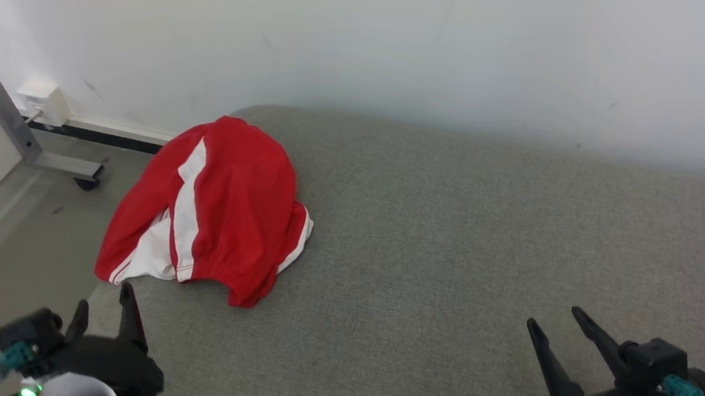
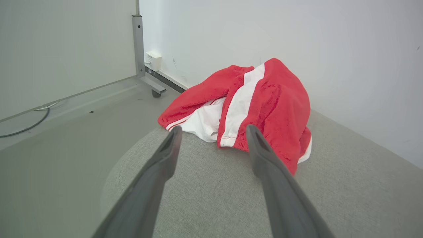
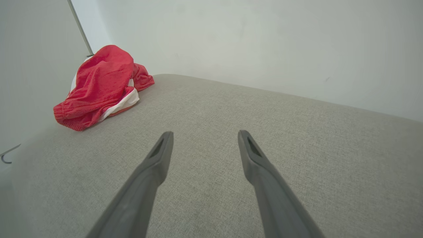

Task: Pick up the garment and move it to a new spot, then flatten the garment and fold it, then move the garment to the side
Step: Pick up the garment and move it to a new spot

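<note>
The left gripper is near the crumpled red garment, the right gripper well apart from it, both spread wide and empty.

Grey fabric surface — crumpled red-white garment at far-left corner.

A crumpled red-and-white garment lies at the grey cushion's corner, just beyond the left gripper's spread, empty fingers.

A grey cushion abuts the white wall.
</note>
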Tool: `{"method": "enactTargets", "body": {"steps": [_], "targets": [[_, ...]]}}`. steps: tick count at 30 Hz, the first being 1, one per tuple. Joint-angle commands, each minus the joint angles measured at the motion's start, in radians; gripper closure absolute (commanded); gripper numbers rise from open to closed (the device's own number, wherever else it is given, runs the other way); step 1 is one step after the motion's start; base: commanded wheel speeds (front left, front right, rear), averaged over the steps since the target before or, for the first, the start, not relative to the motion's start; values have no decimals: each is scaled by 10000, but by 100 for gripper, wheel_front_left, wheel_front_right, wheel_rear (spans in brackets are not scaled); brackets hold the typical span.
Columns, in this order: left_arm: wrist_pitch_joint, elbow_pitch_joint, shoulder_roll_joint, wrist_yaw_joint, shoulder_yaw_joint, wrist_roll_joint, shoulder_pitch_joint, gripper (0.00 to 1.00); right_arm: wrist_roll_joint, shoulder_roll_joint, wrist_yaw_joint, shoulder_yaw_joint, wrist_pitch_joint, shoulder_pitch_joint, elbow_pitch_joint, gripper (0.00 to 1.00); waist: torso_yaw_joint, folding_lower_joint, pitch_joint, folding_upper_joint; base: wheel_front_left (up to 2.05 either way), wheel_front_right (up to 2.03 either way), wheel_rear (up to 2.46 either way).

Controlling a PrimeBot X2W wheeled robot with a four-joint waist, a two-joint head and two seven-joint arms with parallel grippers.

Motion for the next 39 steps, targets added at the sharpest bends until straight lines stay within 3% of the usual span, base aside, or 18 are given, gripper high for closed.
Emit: {"method": "enactTargets", "body": {"steps": [1,14,28,29,30,31,39], "targets": [[294,318,102,-8,158,-300,-666,0,-122,-245,30,-33,226,-198,-327,0,-1035,0,1110,0,0,0,0],[2251,2092,411,-191,687,-2157,-3721,0,-495,-1040,22,-153,1632,-367,-2822,0,-2700,0,3370,0,0,0,0],[2986,3699,989,581,291,-1703,-4184,2,-559,-825,22,-172,1783,-305,-3413,0,-3328,0,3877,0,0,0,0],[2982,3792,1027,607,256,-1649,-4157,57,-551,-807,22,-177,1778,-291,-3381,0,-3327,0,3843,0,0,0,0],[2988,3869,1063,645,202,-1581,-4121,74,-534,-794,22,-177,1778,-283,-3343,0,-3317,0,3792,0,0,0,0],[2989,3928,1094,628,158,-1557,-4083,100,-504,-780,22,-150,1765,-280,-3307,0,-3308,0,3745,0,0,0,0],[3090,3817,1452,208,-95,-1523,-4155,100,-298,-527,22,53,1498,-258,-2881,0,-3044,0,2942,0,0,0,0]]}}
